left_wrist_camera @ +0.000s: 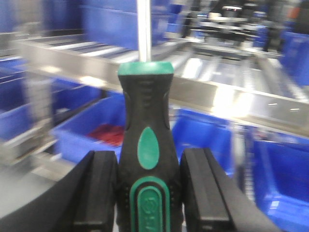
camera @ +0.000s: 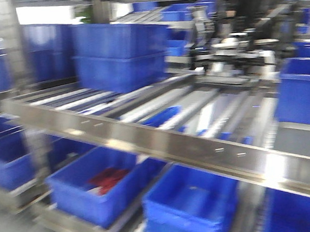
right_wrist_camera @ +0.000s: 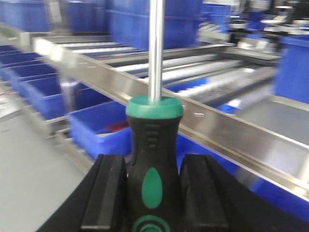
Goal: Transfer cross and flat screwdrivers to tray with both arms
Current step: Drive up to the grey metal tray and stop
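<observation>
My left gripper [left_wrist_camera: 148, 191] is shut on a green-and-black screwdriver [left_wrist_camera: 145, 125]; its metal shaft points up and away out of the left wrist view. My right gripper [right_wrist_camera: 152, 193] is shut on a second green-and-black screwdriver [right_wrist_camera: 153, 140], shaft pointing up out of that view. Both are held in the air in front of a steel rack. The grey metal tray is partly in view at the right. Neither arm shows in the front view. All views are blurred by motion.
A steel roller rack [camera: 162, 140] crosses the front view with deep blue bins on it [camera: 119, 54] and below it [camera: 189, 200]. One lower bin holds red parts [camera: 107, 180]. Grey floor lies at the left [right_wrist_camera: 34, 164].
</observation>
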{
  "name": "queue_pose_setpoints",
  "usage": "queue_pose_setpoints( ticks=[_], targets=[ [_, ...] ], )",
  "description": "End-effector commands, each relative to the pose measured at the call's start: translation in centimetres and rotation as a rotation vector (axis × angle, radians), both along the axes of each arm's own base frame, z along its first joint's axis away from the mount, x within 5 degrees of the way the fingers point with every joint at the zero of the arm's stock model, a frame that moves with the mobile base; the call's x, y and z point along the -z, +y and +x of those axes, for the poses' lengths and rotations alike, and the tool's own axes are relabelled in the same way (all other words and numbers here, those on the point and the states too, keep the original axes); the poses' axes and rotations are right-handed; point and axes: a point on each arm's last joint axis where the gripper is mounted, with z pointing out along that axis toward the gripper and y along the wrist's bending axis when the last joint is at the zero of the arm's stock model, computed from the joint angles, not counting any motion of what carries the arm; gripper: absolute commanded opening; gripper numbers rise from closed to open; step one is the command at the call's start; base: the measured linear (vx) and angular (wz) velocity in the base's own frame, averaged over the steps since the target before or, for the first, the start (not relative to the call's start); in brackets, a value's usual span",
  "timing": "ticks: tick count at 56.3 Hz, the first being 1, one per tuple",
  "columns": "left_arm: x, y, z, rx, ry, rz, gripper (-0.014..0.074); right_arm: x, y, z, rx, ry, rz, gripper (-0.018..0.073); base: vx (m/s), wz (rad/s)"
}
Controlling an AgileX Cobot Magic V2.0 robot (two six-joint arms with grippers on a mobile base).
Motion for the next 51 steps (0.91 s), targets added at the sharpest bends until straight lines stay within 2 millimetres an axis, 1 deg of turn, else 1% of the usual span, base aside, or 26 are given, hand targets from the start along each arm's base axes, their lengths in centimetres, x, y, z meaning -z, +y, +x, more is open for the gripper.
queue_pose_setpoints(
  ticks=[1, 17, 30, 41, 51],
  targets=[
    [-1.42, -0.06, 0.18, 0.001, -0.098, -0.031, 0.0003, -1.7, -0.12, 0.07, 0.016, -0.113, 0.026, -0.0008, 0.23, -0.81],
    [-1.42, -0.06, 0.18, 0.001, -0.098, -0.031, 0.0003, -1.7, -0.12, 0.07, 0.016, -0.113, 0.026, -0.0008, 0.21, -0.8],
    [-1.42, -0.06, 0.18, 0.001, -0.098, -0.031, 0.0003, -1.7, -0.12, 0.07, 0.016, -0.113, 0.026, -0.0008, 0.18, -0.67],
    [-1.42, -0.06, 0.18, 0.001, -0.098, -0.031, 0.0003, -1.7, -0.12, 0.07, 0.016, -0.113, 0.026, -0.0008, 0.18, -0.47],
    [-1.42, -0.06, 0.18, 0.001, -0.098, -0.031, 0.0003, -1.7, -0.12, 0.07, 0.016, -0.113, 0.026, -0.0008, 0.22, -0.23]
  ],
)
